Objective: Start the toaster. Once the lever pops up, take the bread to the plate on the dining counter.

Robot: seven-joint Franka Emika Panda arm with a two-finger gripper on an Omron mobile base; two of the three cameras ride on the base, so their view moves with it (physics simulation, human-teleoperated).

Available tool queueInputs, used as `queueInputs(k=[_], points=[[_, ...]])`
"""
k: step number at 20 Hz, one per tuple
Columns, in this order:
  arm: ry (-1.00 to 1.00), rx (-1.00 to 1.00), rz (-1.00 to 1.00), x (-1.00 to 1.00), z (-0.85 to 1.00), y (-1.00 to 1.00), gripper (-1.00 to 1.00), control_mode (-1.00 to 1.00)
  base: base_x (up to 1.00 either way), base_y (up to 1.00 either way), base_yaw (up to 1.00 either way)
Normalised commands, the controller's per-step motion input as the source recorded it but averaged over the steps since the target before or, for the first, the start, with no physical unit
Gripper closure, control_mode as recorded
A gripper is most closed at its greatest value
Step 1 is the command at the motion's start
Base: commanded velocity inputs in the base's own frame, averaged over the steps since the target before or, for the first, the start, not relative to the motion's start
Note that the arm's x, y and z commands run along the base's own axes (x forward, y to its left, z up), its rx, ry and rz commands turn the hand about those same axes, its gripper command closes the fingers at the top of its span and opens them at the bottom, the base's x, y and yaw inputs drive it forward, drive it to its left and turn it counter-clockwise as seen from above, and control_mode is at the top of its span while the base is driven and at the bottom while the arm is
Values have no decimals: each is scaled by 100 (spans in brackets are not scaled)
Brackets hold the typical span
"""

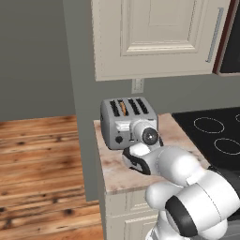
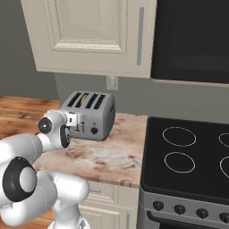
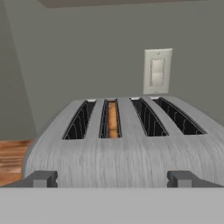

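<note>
One thin bread (image 3: 112, 120) slice sits in the toaster (image 3: 127, 144). It looks light and brittle, so I'd pinch its top edge gently. My gripper (image 3: 113, 178) is spread wide and empty.

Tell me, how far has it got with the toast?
Barely begun. The bread already sits down in the second slot of the toaster on the marble worktop. Right now the fingers stand wide open, holding nothing, close against the toaster's front, apparently going for a lever. Left to do: press the lever, wait for the pop, lift the slice out and carry it to the plate.
</note>
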Motion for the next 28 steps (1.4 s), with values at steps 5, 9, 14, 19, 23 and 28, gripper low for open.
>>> queueInputs(k=[5, 9, 14, 19, 23, 28], points=[[0, 1, 2, 18, 11, -6, -100, -100, 0, 0, 0], [0, 0, 4, 16, 2, -4, -100, -100, 0, 0, 0], [0, 0, 2, 11, 0, -4, -100, -100, 0, 0, 0], [-1, 0, 0, 0, 3, -4, -100, -100, 0, 0, 0], [0, 0, 0, 0, 14, -2, -100, -100, 0, 0, 0], [0, 0, 0, 0, 11, 0, -100, -100, 0, 0, 0]])
